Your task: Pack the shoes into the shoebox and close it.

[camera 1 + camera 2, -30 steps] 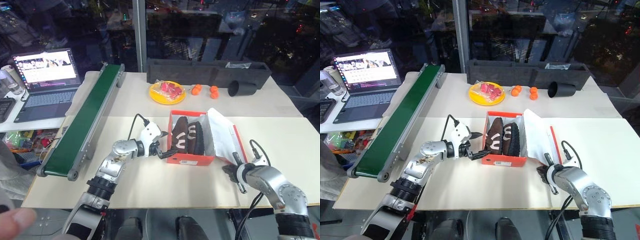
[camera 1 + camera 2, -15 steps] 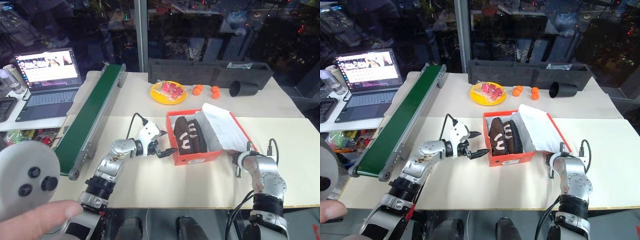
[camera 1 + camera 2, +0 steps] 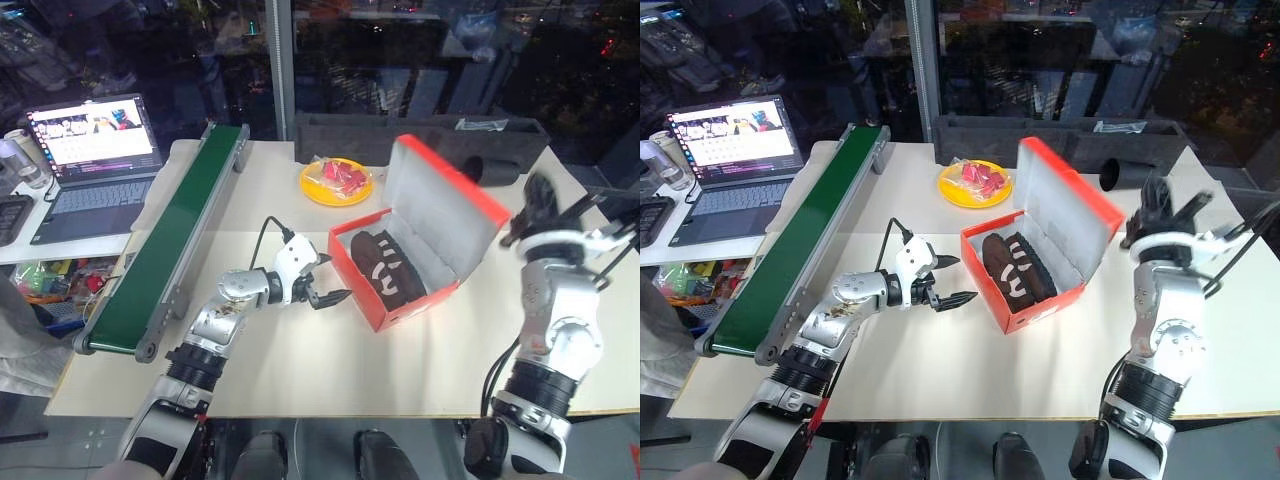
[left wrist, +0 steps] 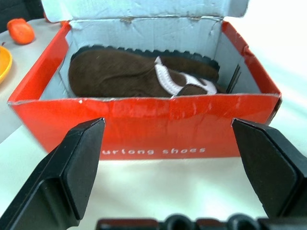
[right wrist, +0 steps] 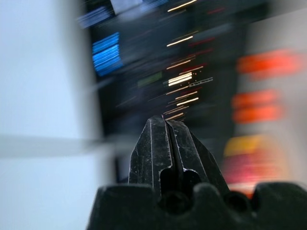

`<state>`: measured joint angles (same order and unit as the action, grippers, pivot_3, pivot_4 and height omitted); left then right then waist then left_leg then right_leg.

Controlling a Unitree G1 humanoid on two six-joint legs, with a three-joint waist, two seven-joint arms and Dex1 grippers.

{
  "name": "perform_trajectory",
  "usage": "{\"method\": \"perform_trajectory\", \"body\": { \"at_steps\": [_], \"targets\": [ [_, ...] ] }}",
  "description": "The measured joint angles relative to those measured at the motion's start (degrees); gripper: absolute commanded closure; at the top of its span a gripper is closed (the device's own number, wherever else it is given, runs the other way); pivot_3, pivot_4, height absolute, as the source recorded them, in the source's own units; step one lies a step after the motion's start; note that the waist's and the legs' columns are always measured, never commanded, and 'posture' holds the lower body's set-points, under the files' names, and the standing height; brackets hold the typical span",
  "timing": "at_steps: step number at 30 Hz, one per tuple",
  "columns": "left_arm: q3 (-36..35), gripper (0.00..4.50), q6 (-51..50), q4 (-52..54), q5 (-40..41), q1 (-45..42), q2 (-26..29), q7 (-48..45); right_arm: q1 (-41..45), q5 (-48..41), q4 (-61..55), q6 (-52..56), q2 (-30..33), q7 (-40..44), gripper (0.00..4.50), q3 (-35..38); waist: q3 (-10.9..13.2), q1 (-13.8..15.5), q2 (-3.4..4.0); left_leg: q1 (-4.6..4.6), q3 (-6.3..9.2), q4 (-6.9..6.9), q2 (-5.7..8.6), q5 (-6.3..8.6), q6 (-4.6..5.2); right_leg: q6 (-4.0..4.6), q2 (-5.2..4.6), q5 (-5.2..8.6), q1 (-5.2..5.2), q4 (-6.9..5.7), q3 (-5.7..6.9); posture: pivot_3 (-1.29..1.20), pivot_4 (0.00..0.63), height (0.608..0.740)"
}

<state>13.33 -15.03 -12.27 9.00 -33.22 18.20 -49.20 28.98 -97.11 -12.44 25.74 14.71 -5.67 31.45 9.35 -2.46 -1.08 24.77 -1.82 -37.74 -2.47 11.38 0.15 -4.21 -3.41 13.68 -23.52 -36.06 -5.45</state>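
Right gripper [image 3: 1157, 196] has swung up from table level at the box's right side to well above the table, fingers [image 5: 168, 143] clenched together and gripping nothing; the wrist view past them is heavily blurred. Lid [image 3: 445, 215] went with it: a second ago it lay flat open on the table to the right of the box, now it stands tilted up over the box, white inside facing the shoes, red edge on top. Whether the right gripper touches the lid edge I can't tell; it sits just beside the lid's upper right corner. Left gripper [image 3: 325, 285] is unchanged, fingers [image 4: 72, 165] spread wide and released, one to each side of the shoebox [image 4: 144, 127] long side wall in its wrist view, close to it but apart, holding nothing. Shoebox sits near the middle of the table [image 3: 300, 380], rotated slightly versus before, its near corner pointing toward the robot. Both shoes [image 3: 388, 268] lie inside side by side, dark brown with whitish markings facing up. Further out: yellow plate [image 3: 336, 181] with red pieces just behind the box, long black tray [image 3: 340, 135] along the far table edge, green conveyor [image 3: 175, 230] running down the left side, open laptop [image 3: 88, 155] beyond it at far left.
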Motion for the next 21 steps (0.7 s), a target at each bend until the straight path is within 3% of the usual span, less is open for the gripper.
{"method": "perform_trajectory", "body": {
  "at_steps": [3,8,14,16,21],
  "targets": [
    [0.0,0.0,0.0,0.0,-0.1,0.0,0.0,0.0,-1.8,2.3,-5.5,8.7,8.0,3.2,4.44,-7.9,0.0,0.0,-0.08,-0.06,-0.01,-0.02,0.01,0.0,0.0,0.01,-0.02,0.0,0.07,0.02,0.0,0.0,0.15,0.74],
    [0.0,0.0,0.0,0.1,-0.1,0.0,0.2,0.2,-2.2,11.9,-3.2,21.2,18.4,2.5,4.44,-20.7,-0.1,0.0,-0.12,-0.09,-0.04,-0.04,0.04,0.0,0.0,0.04,-0.04,0.0,0.08,0.0,-0.04,0.0,0.15,0.74],
    [0.0,0.0,-0.1,0.4,-0.1,0.1,0.2,0.5,0.9,29.2,11.5,29.3,19.5,-0.9,4.44,-30.9,0.0,0.2,-0.19,0.26,-0.04,-0.04,0.08,-0.01,0.0,0.02,-0.03,-0.01,-0.29,0.0,-0.04,0.0,0.15,0.74],
    [-0.1,0.0,-0.2,0.5,-0.1,0.3,0.4,0.6,1.9,33.0,12.8,30.1,19.5,0.1,4.44,-32.8,-0.1,0.3,-0.18,0.56,-0.04,-0.1,0.1,-0.01,0.0,0.0,-0.04,-0.02,-0.63,-0.09,-0.06,0.0,0.15,0.74],
    [-0.1,0.0,-0.3,1.9,-0.1,0.6,0.5,1.2,4.8,43.0,13.7,31.9,19.1,4.7,4.44,-36.9,-0.3,0.2,-0.42,0.34,-0.02,-0.11,0.08,-0.01,0.0,0.0,-0.02,-0.02,-0.39,-0.1,-0.03,0.0,0.15,0.74]
  ]
}}
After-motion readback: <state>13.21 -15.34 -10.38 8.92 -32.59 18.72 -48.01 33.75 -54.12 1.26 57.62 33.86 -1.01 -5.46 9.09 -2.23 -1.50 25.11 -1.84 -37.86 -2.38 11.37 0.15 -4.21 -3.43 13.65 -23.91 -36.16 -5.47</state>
